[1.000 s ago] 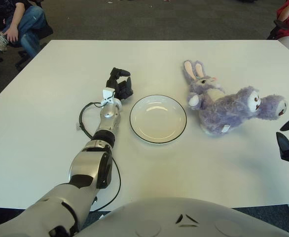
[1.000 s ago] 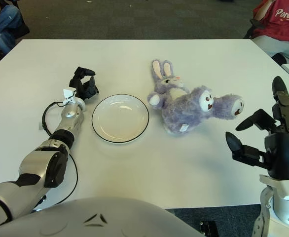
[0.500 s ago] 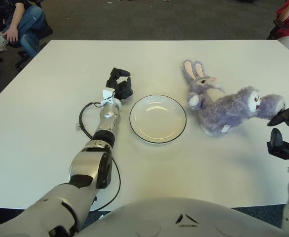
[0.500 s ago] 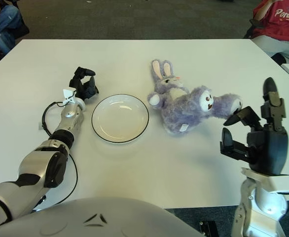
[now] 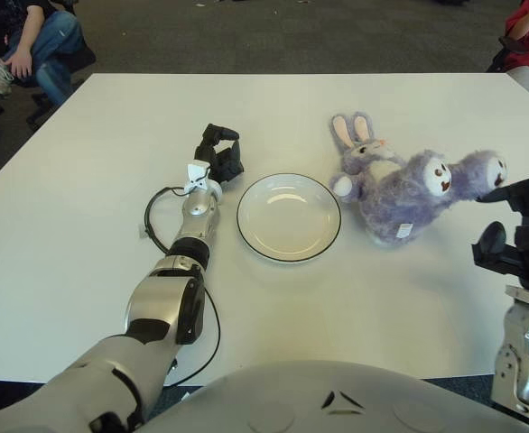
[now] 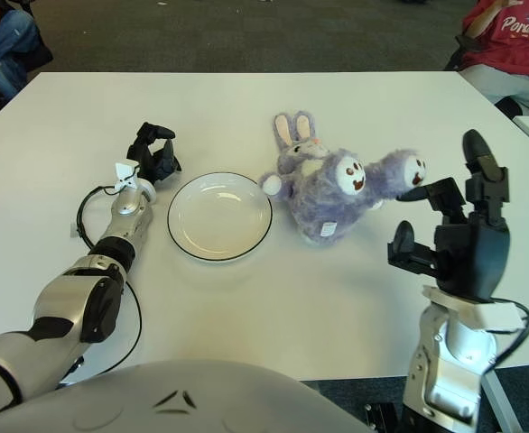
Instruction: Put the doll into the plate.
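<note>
A purple plush doll (image 5: 400, 189) with bunny ears lies on the white table, just right of the empty white plate (image 5: 246, 236) with a dark rim. The doll's left paw is near the plate's rim. My right hand (image 6: 431, 216) is at the doll's right end with its fingers spread. One finger (image 6: 438, 191) touches the doll's raised foot, and the hand holds nothing. My left hand (image 5: 219, 149) rests on the table just left of the plate, fingers curled and empty.
A black cable (image 5: 156, 225) loops beside my left forearm. People sit beyond the table's far left (image 5: 30, 45) and far right (image 6: 517, 41) corners. The table's front edge is near my body.
My right hand has risen and moved left against the doll's right end. The doll has shifted left toward the plate and its right end has tipped up. The left hand has not moved.
</note>
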{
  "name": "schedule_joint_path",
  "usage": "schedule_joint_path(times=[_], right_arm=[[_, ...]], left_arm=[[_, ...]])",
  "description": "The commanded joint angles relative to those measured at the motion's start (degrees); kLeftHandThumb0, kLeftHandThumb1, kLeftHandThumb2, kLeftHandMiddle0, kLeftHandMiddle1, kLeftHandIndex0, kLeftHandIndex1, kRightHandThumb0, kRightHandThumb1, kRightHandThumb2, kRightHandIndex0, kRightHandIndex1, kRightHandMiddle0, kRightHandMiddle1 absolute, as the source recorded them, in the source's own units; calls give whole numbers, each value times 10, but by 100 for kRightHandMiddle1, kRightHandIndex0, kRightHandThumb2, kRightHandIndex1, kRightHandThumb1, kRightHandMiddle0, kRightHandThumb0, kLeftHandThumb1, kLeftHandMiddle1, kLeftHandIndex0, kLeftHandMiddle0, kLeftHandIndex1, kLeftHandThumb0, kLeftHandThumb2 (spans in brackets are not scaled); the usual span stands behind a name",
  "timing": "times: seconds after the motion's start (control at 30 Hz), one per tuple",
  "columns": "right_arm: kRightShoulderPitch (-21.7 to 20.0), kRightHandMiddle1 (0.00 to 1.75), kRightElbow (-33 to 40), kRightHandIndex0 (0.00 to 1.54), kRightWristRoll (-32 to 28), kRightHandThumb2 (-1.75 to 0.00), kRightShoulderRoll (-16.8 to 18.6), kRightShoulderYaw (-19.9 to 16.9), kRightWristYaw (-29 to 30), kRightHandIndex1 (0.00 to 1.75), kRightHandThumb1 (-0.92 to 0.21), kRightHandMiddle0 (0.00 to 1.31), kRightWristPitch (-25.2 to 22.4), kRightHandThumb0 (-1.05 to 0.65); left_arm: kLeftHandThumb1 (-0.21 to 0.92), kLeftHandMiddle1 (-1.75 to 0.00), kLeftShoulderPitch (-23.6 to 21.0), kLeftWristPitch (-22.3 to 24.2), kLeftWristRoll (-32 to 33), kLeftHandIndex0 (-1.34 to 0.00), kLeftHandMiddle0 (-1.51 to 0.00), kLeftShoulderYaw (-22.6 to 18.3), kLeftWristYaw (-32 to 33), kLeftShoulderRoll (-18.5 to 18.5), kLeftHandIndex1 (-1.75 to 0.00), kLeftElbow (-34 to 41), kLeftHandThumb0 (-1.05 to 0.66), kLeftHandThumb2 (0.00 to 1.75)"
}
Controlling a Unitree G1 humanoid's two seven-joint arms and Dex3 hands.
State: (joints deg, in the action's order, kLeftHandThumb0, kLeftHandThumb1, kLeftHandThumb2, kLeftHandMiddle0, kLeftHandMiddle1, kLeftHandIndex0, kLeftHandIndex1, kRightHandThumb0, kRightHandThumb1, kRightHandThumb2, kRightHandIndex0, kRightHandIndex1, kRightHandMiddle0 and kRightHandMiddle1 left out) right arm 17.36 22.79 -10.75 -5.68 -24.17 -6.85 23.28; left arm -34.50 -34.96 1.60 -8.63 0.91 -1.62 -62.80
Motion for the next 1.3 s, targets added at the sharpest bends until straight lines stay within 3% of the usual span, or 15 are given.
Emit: schedule_joint_path(times=[0.0,0.2,0.43,0.73,0.8,1.0,1.13,1.27], right_arm=[[-23,49,-22,15,9,-156,1,9,4,71,-2,0,27,8],[-60,44,-54,11,57,-158,15,24,35,54,0,0,65,8],[-77,43,-80,8,93,-147,17,24,64,50,-3,0,99,-14],[-85,70,-107,2,113,-112,7,27,76,58,-27,0,131,-54],[-86,87,-110,2,117,-109,7,28,80,60,-31,0,135,-62],[-88,104,-114,1,124,-109,4,32,88,63,-32,0,139,-68],[-90,102,-118,1,127,-109,2,36,91,63,-31,0,140,-67],[-89,88,-119,0,125,-104,-2,42,88,64,-30,0,139,-66]], left_arm=[[69,-175,58,15,-2,-33,-98,1,-4,5,-175,-38,-38,84],[68,-175,57,15,-3,-34,-99,2,-2,5,-175,-38,-38,85],[68,-175,58,16,-4,-34,-98,3,0,6,-175,-38,-38,85],[69,-175,59,12,-7,-33,-97,6,1,6,-175,-38,-38,84],[69,-175,59,13,-5,-33,-97,5,-1,6,-175,-38,-38,84],[69,-175,58,15,-4,-33,-98,4,-1,7,-175,-38,-38,84],[69,-175,57,17,-4,-33,-98,4,-1,6,-175,-38,-38,84],[69,-175,56,19,-5,-33,-98,5,1,6,-175,-38,-38,84]])
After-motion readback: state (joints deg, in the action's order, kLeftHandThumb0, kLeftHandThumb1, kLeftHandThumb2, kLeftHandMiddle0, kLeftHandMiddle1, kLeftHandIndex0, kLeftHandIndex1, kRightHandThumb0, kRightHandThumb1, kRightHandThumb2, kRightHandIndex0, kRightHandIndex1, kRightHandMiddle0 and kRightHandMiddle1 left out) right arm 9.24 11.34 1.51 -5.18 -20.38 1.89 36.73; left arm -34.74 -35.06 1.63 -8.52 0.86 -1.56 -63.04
